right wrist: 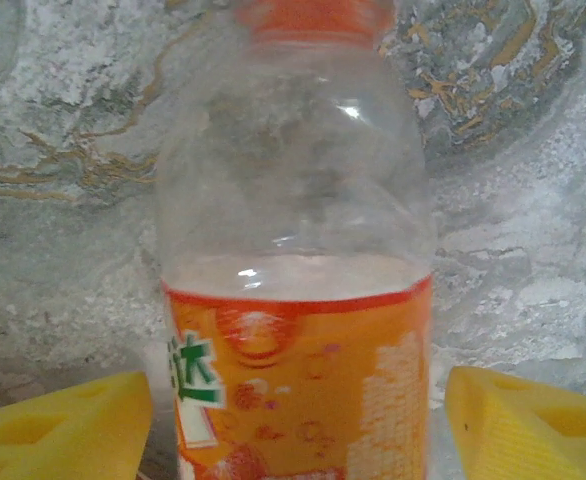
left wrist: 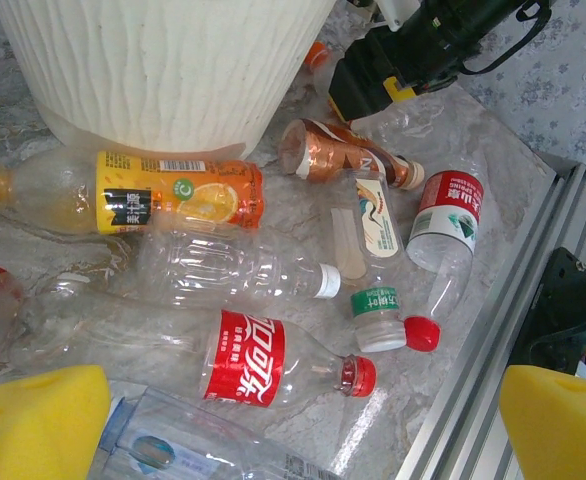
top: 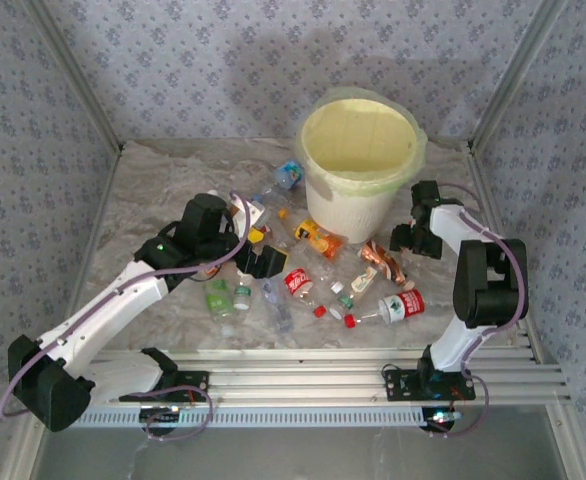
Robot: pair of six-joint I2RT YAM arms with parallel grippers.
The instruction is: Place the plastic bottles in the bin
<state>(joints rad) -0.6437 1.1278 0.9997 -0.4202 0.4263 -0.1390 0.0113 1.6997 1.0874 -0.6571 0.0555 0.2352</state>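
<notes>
Bottles [top: 313,285] lie in a loose pile on the table [top: 153,190], w/ the bin [top: 358,215] at 12 o'clock of them. Right gripper [right wrist: 298,385] is down at approx 4 o'clock of the bin's base. Its yellow pads [right wrist: 63,425] sit either side of an orange-label bottle [right wrist: 293,330] that lies w/ its cap at 12 o'clock in the wrist view. Pads are v. close to its sides, but can't tell if they're pressing yet, so grip unconfirmed. Left gripper [left wrist: 295,425] hangs at 9 o'clock of the pile, jaws spread wide, nothing held; a red-label bottle [left wrist: 248,358] lies just ahead of it.

Risks, IMO:
- That bottle is thin, slick & round. Squeeze off-centre & it pops out or rolls; squeeze hard & it buckles, then slips on the lift.
- Bin wall is close by, so a lift w/o backing off could clip the rim or snag the liner bag [top: 323,178].
- Left arm so near the pile could nudge bottles toward the table edge.
</notes>
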